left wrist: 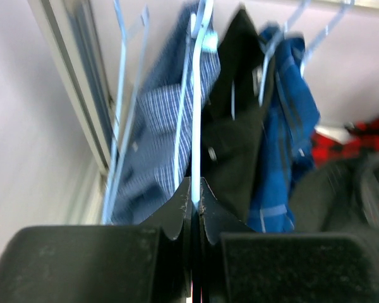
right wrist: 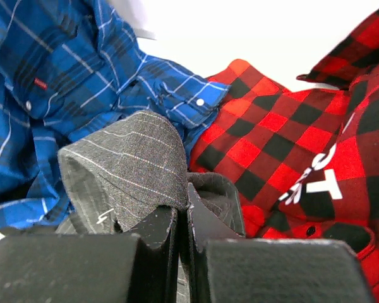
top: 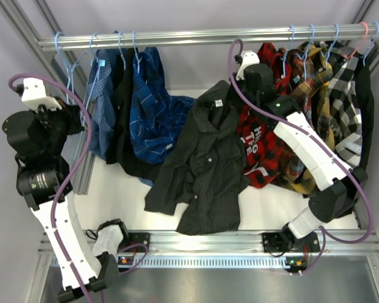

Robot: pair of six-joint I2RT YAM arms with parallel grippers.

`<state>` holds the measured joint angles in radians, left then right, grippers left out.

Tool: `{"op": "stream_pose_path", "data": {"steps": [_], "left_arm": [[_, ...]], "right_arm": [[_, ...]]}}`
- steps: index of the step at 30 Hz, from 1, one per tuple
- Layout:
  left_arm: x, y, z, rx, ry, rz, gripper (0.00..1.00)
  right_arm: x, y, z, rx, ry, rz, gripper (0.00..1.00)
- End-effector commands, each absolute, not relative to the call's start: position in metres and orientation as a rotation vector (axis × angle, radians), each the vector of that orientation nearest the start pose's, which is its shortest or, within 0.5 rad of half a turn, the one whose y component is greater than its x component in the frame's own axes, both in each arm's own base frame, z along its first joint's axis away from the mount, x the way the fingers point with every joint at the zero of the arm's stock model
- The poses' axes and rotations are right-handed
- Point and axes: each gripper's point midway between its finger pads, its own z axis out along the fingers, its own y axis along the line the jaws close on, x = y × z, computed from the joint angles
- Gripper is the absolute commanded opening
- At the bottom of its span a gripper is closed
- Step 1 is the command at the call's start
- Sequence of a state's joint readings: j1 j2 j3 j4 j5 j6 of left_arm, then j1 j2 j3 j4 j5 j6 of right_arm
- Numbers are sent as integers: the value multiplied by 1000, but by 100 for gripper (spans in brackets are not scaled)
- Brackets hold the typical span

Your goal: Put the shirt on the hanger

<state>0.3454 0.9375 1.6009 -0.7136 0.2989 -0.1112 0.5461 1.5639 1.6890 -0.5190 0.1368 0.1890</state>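
The shirt (top: pixel 205 164), dark charcoal with faint pinstripes, hangs open-fronted from its collar down onto the white table. My right gripper (right wrist: pixel 182 202) is shut on the shirt's collar (right wrist: pixel 132 164), holding it up near the rail; in the top view this gripper (top: pixel 235 88) sits at the collar's right side. The hanger (left wrist: pixel 197 120), thin light-blue wire, hangs on the rail at the left (top: pixel 90 79). My left gripper (left wrist: pixel 196 190) is shut on one of its wires, which runs straight up from between the fingertips. In the top view the left gripper (top: pixel 76 121) reaches toward that hanger.
A metal rail (top: pixel 196 35) crosses the back with several blue hangers. Blue checked shirts (top: pixel 148 107) hang left of centre, and a red-and-black plaid shirt (top: pixel 262 142) and other plaid shirts (top: pixel 328 88) hang at the right. An aluminium post (top: pixel 82 158) stands beside the left arm.
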Motion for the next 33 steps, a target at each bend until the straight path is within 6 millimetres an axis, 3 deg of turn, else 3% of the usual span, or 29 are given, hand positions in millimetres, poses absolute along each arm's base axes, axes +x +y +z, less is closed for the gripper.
{"op": "stream_pose_path", "data": {"steps": [1, 3, 7, 11, 14, 19, 22, 24, 25, 27, 29, 33], "left_arm": [[237, 16, 462, -156, 1675, -141, 0], [224, 13, 459, -194, 1700, -151, 0], [188, -1, 477, -193, 1661, -161, 0], [163, -11, 481, -177, 1632, -157, 0], [154, -19, 482, -140, 1616, -167, 0], [134, -41, 507, -42, 1535, -227, 0], [140, -77, 503, 128, 1546, -433, 0], [149, -92, 496, 204, 1560, -562, 0], [160, -96, 480, 192, 1604, -665, 0], [170, -108, 478, 298, 1588, -794, 0], [186, -106, 471, 298, 1619, -838, 0], [196, -115, 475, 403, 1604, -885, 0]], "right_arm": [[418, 241, 366, -245, 1857, 446, 0], [419, 239, 361, -244, 1863, 435, 0], [421, 241, 357, -250, 1861, 432, 0], [424, 244, 358, -252, 1849, 451, 0], [426, 248, 360, -250, 1840, 467, 0], [428, 251, 358, -242, 1849, 479, 0], [427, 250, 362, -228, 1842, 487, 0], [425, 249, 370, -221, 1828, 495, 0], [425, 249, 372, -216, 1824, 499, 0], [423, 249, 383, -203, 1805, 525, 0], [419, 253, 394, -221, 1783, 559, 0], [409, 259, 405, -251, 1761, 622, 0]]}}
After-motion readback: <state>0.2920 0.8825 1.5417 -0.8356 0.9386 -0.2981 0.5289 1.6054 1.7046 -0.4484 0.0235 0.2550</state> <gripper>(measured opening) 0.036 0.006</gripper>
